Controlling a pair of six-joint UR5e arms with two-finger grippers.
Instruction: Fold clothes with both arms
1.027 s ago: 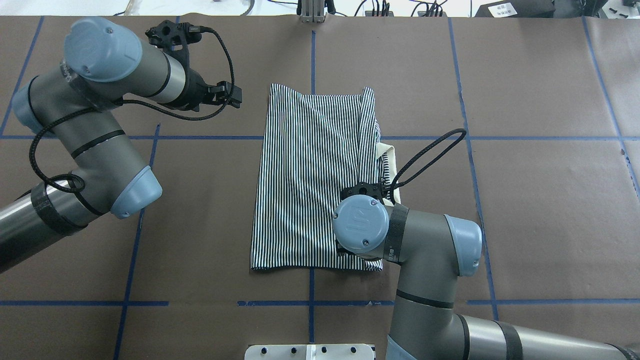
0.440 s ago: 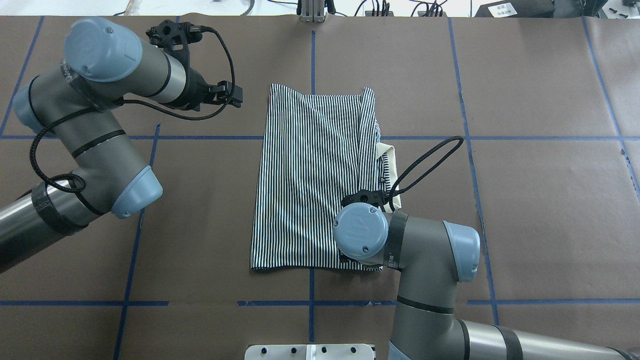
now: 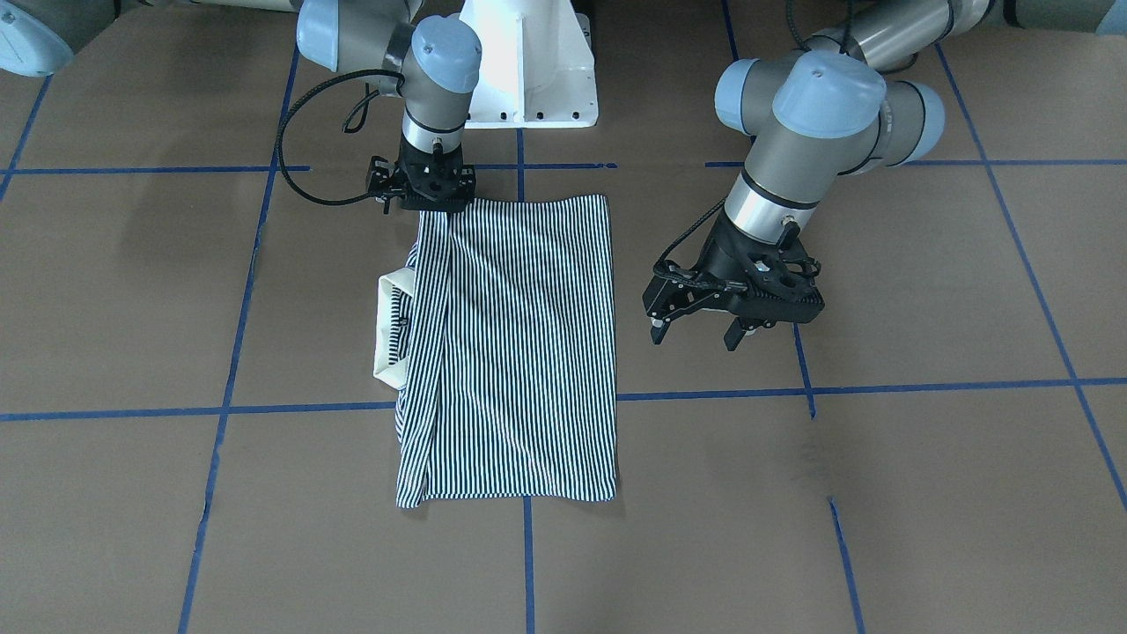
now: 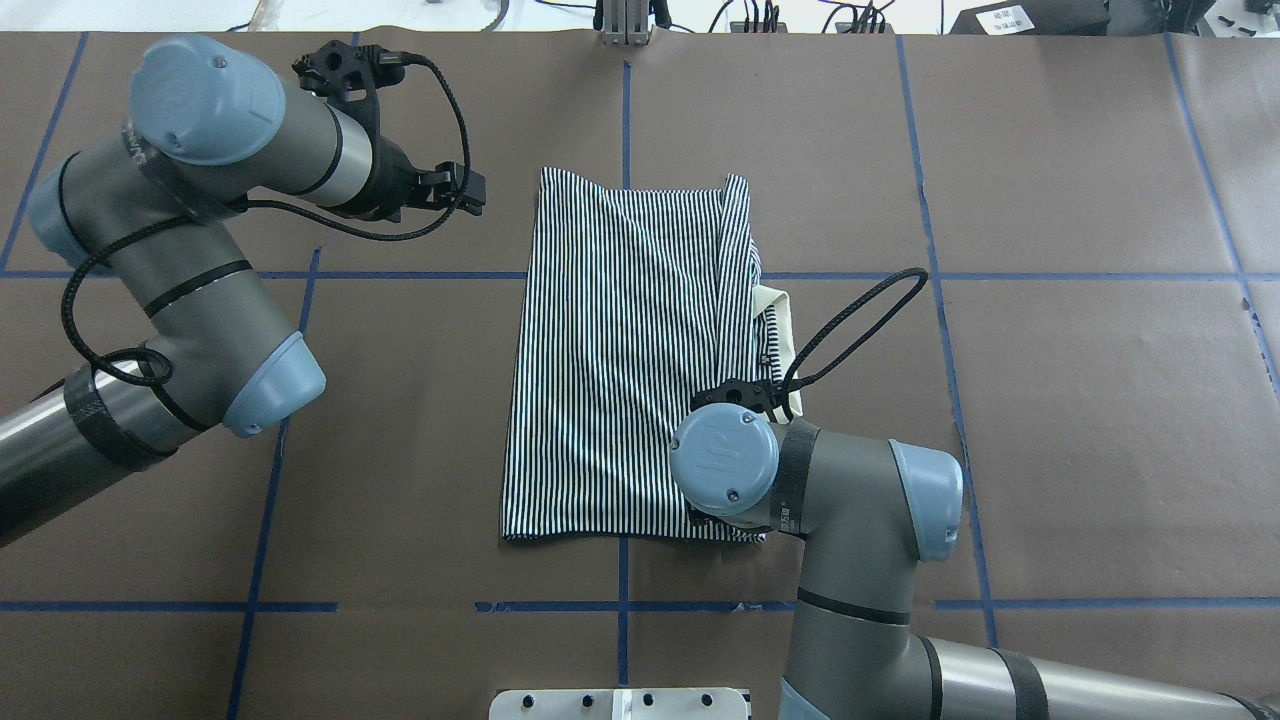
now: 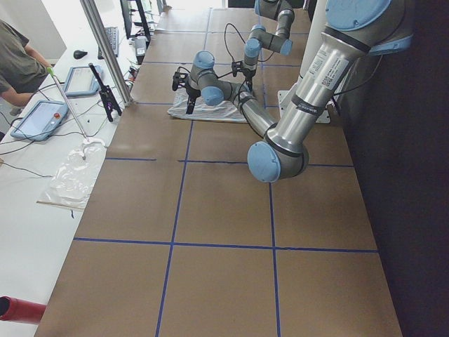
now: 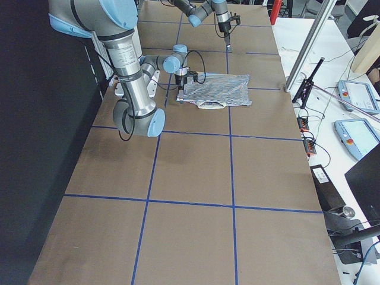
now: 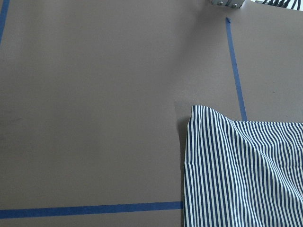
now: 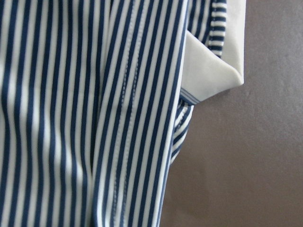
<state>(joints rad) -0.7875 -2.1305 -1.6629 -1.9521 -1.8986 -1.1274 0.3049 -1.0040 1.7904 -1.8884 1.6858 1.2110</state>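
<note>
Looking down from behind the robot: brown paper-covered table [image 4: 1050,450] w/ a blue tape grid. Left arm [image 4: 200,300] comes in from 9 o'clock. Right arm [image 4: 850,520] comes in from 5 o'clock, wrist pointing straight down over the cloth. Striped polo shirt [image 4: 620,380] lies at table centre, folded into a long strip running 12 to 6 o'clock, flat w/ a few soft ridges.

Left gripper [image 3: 696,335] hovers over bare table just off the strip's 10 o'clock corner, jaws wide apart, holding nothing. Right gripper [image 3: 424,201] sits on the strip's 5 o'clock corner, touching cloth. Its jaws are hidden under the wrist, so can't tell if they've closed on the hem. Cream collar [image 4: 785,310] pokes out from under the strip's 3 o'clock edge.

Step in hand, as I read it: gripping the 6 o'clock end for an end-to-end fold. To do it well:
- R should pinch every layer at its corner, low and square.
- L prob. needs a matching hold at the 7 o'clock corner before any lift.
- Raise both ends together at equal height, hem taut.
- Collar may show afterwards unless tucked in.
</note>
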